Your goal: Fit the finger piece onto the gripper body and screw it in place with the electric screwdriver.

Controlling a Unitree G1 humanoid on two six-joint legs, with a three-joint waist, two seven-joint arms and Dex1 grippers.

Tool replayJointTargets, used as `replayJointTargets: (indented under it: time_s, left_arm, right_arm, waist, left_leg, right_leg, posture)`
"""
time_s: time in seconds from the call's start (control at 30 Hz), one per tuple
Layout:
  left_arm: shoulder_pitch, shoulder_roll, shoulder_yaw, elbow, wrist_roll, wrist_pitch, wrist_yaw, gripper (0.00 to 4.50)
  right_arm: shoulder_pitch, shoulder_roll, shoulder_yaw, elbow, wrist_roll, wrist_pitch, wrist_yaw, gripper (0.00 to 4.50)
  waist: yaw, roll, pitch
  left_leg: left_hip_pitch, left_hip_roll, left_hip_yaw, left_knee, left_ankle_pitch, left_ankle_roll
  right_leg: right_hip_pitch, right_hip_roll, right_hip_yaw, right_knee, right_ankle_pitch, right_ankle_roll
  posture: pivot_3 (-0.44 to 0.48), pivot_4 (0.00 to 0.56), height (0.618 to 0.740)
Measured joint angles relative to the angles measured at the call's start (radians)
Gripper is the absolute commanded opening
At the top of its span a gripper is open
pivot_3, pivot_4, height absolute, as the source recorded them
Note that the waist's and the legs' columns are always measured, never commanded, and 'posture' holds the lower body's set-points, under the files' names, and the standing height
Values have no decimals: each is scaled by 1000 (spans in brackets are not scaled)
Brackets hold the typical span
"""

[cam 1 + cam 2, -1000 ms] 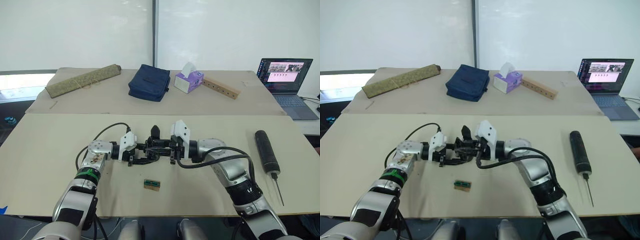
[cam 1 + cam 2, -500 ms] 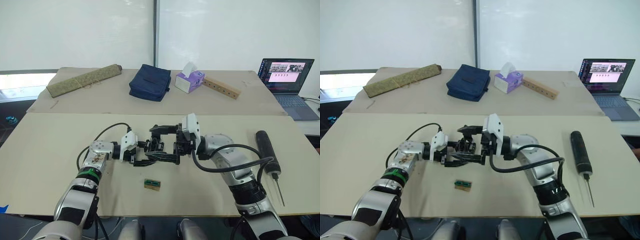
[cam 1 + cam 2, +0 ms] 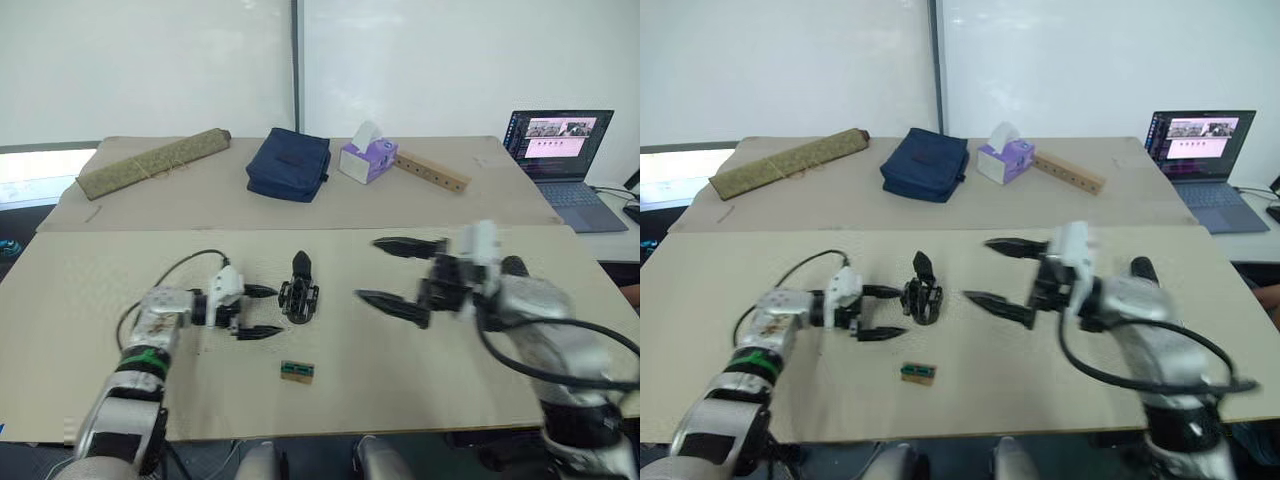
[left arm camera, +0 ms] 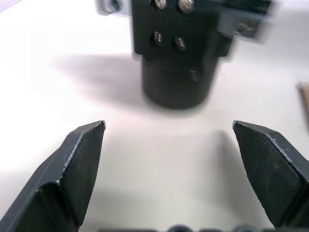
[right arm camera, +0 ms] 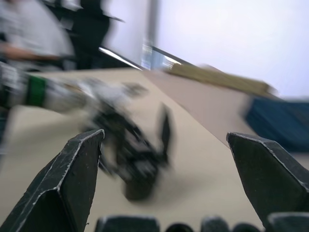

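A: We start at our left gripper (image 3: 258,312). Its two matte black fingers, flat wedges tapering to points, stand wide apart and hold nothing, low over the desk (image 3: 90,290) towards its left edge. The white wrist block lies level, pointing across the desk towards the right edge, with a black cable looping off behind it.

B: Just past those fingertips stands the gripper body (image 3: 298,297), apart from them. It is a compact black block with a round motor end on the desk surface and one pointed finger sticking upward. From the left wrist we see its round base (image 4: 176,83) and small metal screw heads on a flat face.

A: Our right gripper (image 3: 398,270) is also spread wide and empty, its pointed black fingers one above the other. That arm is raised above the desk right of the middle, its gripper aimed back towards the gripper body and well apart from it.

B: Nearer the front edge lies a small green-and-tan block (image 3: 298,371), rectangular and flat. Part of a dark cylinder behind our right wrist may be the electric screwdriver; we cannot tell.

A: On the far desk, from left to right: a long olive roll (image 3: 150,162), a soft navy bag (image 3: 289,165), a purple tissue box (image 3: 366,158), a drilled wooden strip (image 3: 430,171), and an open laptop (image 3: 558,141) at the far right corner.
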Motion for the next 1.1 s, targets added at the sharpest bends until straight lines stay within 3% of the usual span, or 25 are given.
replayJointTargets:
  time_s: [0.13, 0.3, 0.47, 0.57, 0.73, 0.83, 0.93, 1.1]
  left_arm:
    - [109, 80, 34, -245, -92, 154, -27, 4477]
    - [177, 101, 94, -587, -291, 460, 46, 4477]
    - [205, 128, 113, -857, -433, 637, 87, 4477]
    - [175, 124, 104, -936, -485, 721, 135, 4477]
    - [83, 119, 67, -986, -502, 760, 159, 4477]
    - [59, 114, 57, -987, -504, 776, 166, 4477]
    - [47, 113, 46, -989, -480, 767, 176, 4477]
    - [49, 106, 9, -1012, -403, 707, 203, 4477]
  right_arm:
    - [264, -5, -204, -83, -4, -10, -71, 4500]
    - [540, 92, -412, -100, -23, -78, -133, 4500]
    - [727, 220, -525, -65, -51, -193, -165, 4500]
    - [872, 320, -532, -54, -64, -234, -179, 4500]
    - [958, 353, -532, -107, -86, -201, -268, 4500]
    - [930, 310, -537, -156, -16, -112, -341, 4500]
    - [853, 194, -561, -175, 75, 3, -400, 4500]
    - [708, -108, -577, -115, 263, 223, -379, 4500]
  waist:
    - [19, 1, 2]
    - [31, 1, 2]
    - [18, 2, 3]
    - [18, 4, 4]
    - [2, 5, 5]
    - [0, 5, 5]
    - [3, 5, 5]
    - [11, 1, 7]
  left_leg:
    - [0, -1, 1, 1, 0, 0]
    - [0, -1, 1, 3, 0, 0]
    - [4, -1, 3, -1, 0, 0]
    - [4, 0, 3, -1, 0, 0]
    - [10, 0, 7, -2, 0, 0]
    - [9, 0, 7, -2, 0, 0]
    - [9, -2, 7, -2, 0, 0]
    - [9, -3, 8, -2, 0, 0]
  right_leg:
    - [2, -2, 0, -1, -1, 2]
    - [4, -4, 1, -1, -2, 4]
    - [4, -2, 3, 0, -4, 2]
    - [4, -1, 2, 2, -6, 0]
    - [6, -1, 7, 1, -11, 6]
    - [6, -1, 7, 1, -10, 4]
    - [6, -1, 8, 1, -8, 2]
    - [9, -1, 7, -1, -7, 0]
  posture:
    - [0, 150, 740]
    - [0, 150, 740]
    - [0, 150, 740]
    - [0, 150, 740]
    - [0, 150, 740]
    - [0, 150, 740]
    - [0, 150, 740]
    - [0, 150, 740]
